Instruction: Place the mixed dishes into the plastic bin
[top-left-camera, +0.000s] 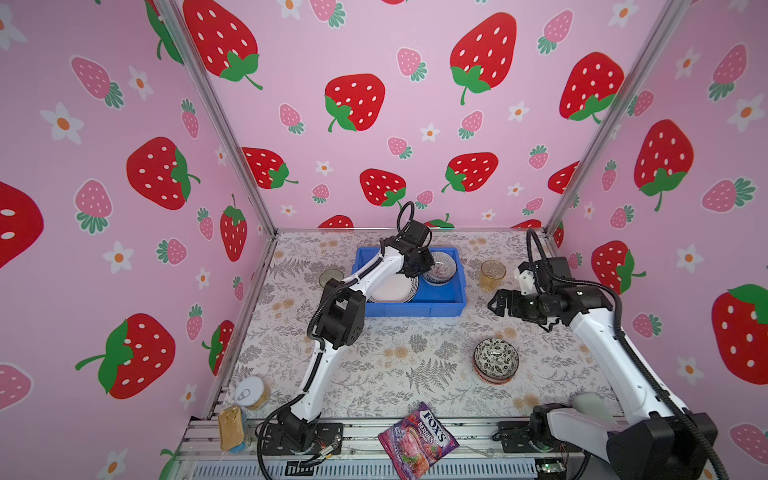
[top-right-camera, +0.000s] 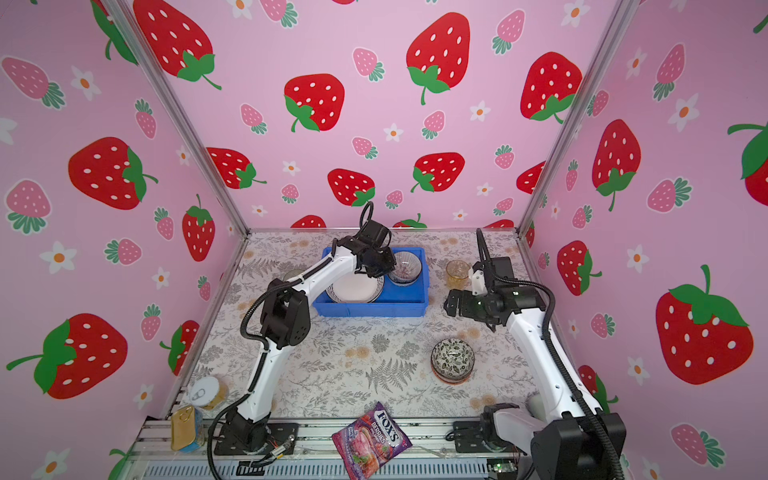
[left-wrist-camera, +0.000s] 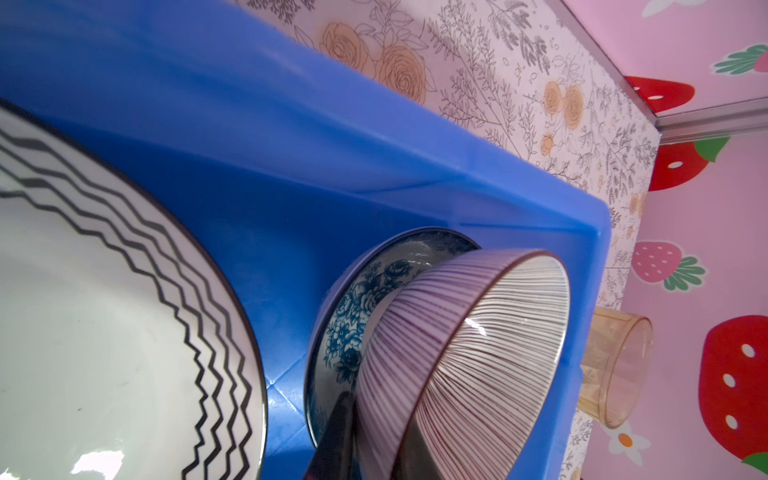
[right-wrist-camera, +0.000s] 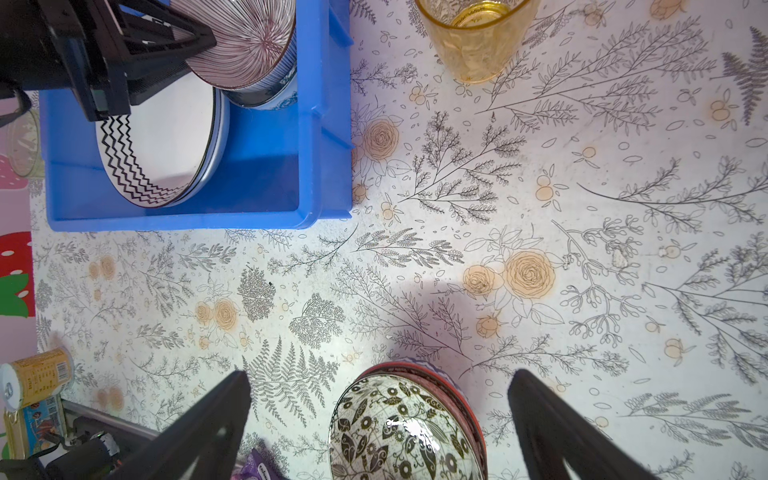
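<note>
The blue plastic bin (top-left-camera: 415, 309) (right-wrist-camera: 266, 183) stands at the back middle of the table. In it lie the zigzag-rimmed plate (top-left-camera: 392, 291) (left-wrist-camera: 104, 332) and a blue floral bowl (left-wrist-camera: 353, 316). My left gripper (top-left-camera: 424, 268) (left-wrist-camera: 374, 432) is shut on the wall of a red-striped bowl (left-wrist-camera: 478, 332) (right-wrist-camera: 249, 45), tilted in the floral bowl. My right gripper (top-left-camera: 492, 303) (right-wrist-camera: 380, 376) hangs open over the table right of the bin, above a black-white bowl (top-left-camera: 496, 356) (right-wrist-camera: 399, 432) nested in an orange bowl (right-wrist-camera: 465, 399). An amber tumbler (top-left-camera: 492, 275) stands right of the bin, a green tumbler (top-left-camera: 330, 277) left.
A purple FOX'S bag (top-left-camera: 417, 440) lies at the front edge. Two gold cans (top-left-camera: 252, 392) (top-left-camera: 232, 428) sit at the front left corner. Pink strawberry walls close in the left, back and right sides.
</note>
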